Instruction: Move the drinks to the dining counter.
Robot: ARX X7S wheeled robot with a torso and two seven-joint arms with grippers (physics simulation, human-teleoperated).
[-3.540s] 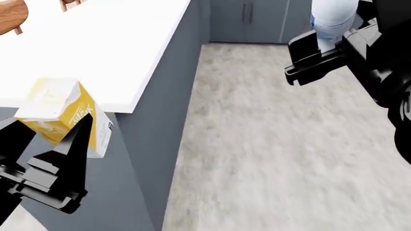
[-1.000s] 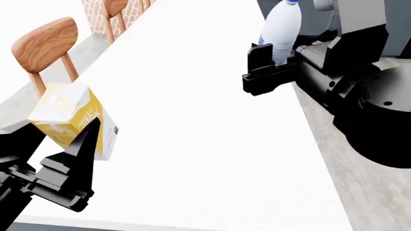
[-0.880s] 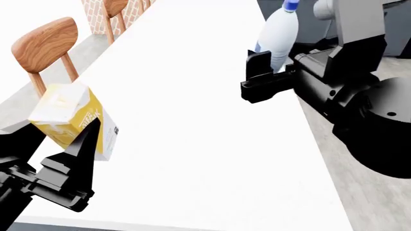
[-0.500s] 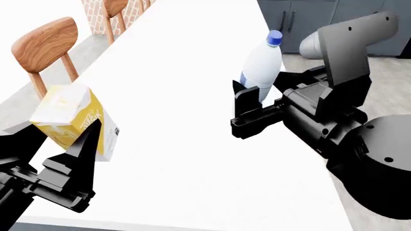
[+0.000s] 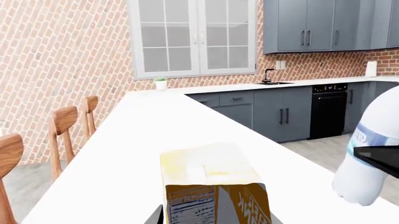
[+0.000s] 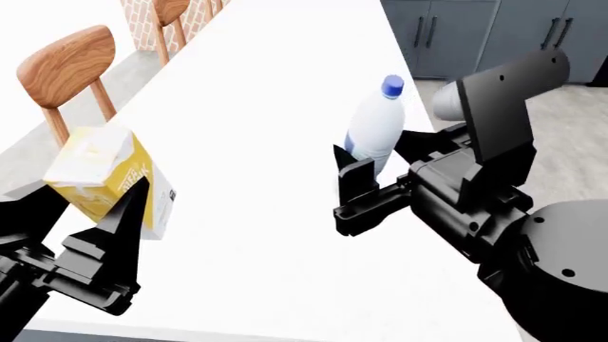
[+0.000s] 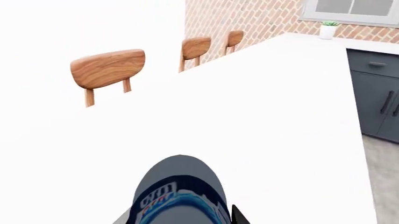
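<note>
Left pincer (image 6: pixel 90 239) grips one juice carton (image 6: pixel 105 178); right pincer (image 6: pixel 366 189) grips one water bottle (image 6: pixel 374 132).

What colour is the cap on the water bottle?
Blue. The cap of the water bottle shows best in the head view.

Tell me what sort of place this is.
Most likely a home kitchen with a dining island, rendered in simulation. A long white counter has wooden chairs along one side, grey cabinets line a brick wall, and a black oven sits under the far worktop.
</note>
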